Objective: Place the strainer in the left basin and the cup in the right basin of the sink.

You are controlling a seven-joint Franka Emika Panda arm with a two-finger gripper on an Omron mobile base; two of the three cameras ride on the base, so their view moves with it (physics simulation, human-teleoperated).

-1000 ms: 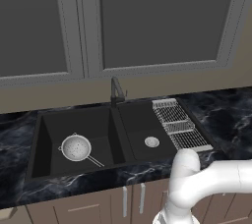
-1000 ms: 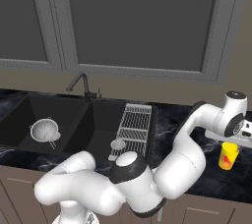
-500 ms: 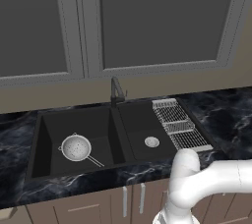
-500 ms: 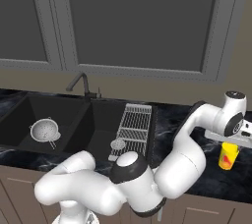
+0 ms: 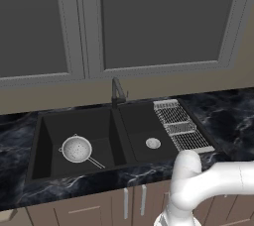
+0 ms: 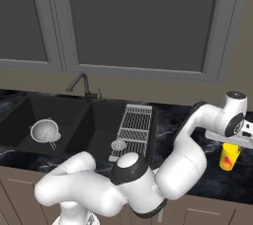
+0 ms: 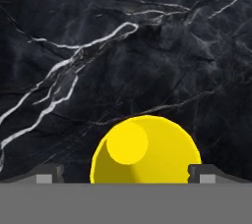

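Black marbled countertop [image 7: 147,46], upright yellow cup [image 7: 145,150], mouth up.

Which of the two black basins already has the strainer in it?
The wider left basin holds the strainer. The narrower right basin, beside the drying rack, shows just its drain.

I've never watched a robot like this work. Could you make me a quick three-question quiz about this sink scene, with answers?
1. True or false: the strainer already lies in the wider left basin.
2. Where does the yellow cup stand? A) in the right basin B) on the countertop right of the sink C) on the drying rack
3. Fill in: the gripper sits above the cup with its jaws ___.

Key: 1 true; 2 B; 3 open.
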